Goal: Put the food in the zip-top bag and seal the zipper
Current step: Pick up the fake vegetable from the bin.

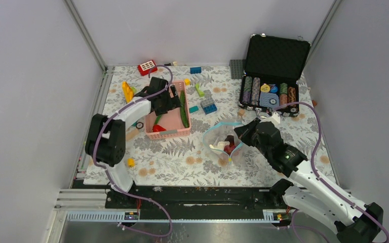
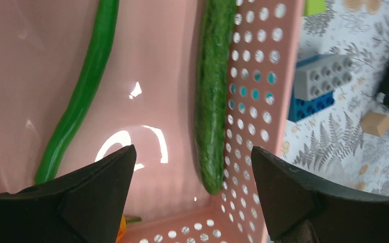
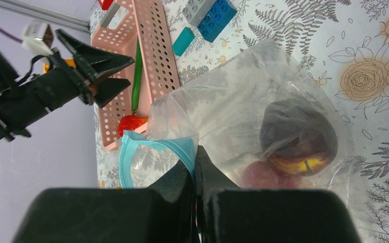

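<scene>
The clear zip-top bag point(image 1: 214, 137) lies right of centre, its mouth held up. My right gripper point(image 1: 243, 132) is shut on the light-blue zipper point(image 3: 131, 152) at the mouth edge point(image 3: 195, 158). Inside the bag are a maroon round fruit point(image 3: 296, 134), a dark red piece point(image 3: 263, 174) and a white piece point(image 1: 220, 147). My left gripper point(image 1: 174, 98) is open and empty above the pink basket point(image 1: 168, 134), fingers over the basket's middle. In the basket lie a thick green pod point(image 2: 212, 91), a thin green pod point(image 2: 81, 96) and a red piece point(image 1: 158, 128).
An open black poker chip case point(image 1: 271, 76) stands at the back right. Building blocks lie around the basket: blue and grey point(image 1: 208, 106), a green stick point(image 1: 199, 89), red point(image 1: 147, 67), yellow point(image 1: 127, 91). A small yellow block point(image 1: 130, 162) lies front left.
</scene>
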`<action>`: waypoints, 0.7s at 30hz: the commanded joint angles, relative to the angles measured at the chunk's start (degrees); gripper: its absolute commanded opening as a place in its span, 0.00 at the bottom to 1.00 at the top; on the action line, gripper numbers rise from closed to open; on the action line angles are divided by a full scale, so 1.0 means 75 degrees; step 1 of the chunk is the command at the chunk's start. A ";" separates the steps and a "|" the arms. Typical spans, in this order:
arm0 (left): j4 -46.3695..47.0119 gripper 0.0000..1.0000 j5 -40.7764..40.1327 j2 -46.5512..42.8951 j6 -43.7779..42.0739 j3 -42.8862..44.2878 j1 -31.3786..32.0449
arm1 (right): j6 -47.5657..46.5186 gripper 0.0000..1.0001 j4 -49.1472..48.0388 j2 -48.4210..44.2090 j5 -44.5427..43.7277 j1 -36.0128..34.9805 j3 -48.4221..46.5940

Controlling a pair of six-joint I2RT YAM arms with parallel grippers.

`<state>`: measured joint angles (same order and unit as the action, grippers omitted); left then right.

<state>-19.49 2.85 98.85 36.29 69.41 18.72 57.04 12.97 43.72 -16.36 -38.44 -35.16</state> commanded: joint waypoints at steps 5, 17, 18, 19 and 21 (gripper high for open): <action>0.0418 0.76 0.0196 0.1172 0.0276 0.0972 -0.0131 | -0.0027 0.00 -0.0086 -0.0189 -0.0266 0.0051 0.0009; 0.0623 0.61 0.0963 0.2186 0.0445 0.1190 -0.0125 | -0.0030 0.00 -0.0113 -0.0087 -0.0334 0.0061 0.0007; 0.0579 0.60 0.0957 0.2223 0.0436 0.1230 -0.0118 | -0.0028 0.00 -0.0112 -0.0088 -0.0341 0.0052 0.0014; 0.0496 0.59 0.0935 0.2276 0.0420 0.1269 -0.0120 | -0.0016 0.00 -0.0115 -0.0088 -0.0333 0.0059 0.0022; 0.0266 0.58 0.0781 0.2320 0.0377 0.1319 -0.0090 | 0.0024 0.00 -0.0124 -0.0069 -0.0318 0.0051 0.0018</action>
<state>-16.19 8.86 114.61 39.29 76.93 17.87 57.01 13.02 43.03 -16.97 -38.44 -34.74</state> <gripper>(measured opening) 0.594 0.019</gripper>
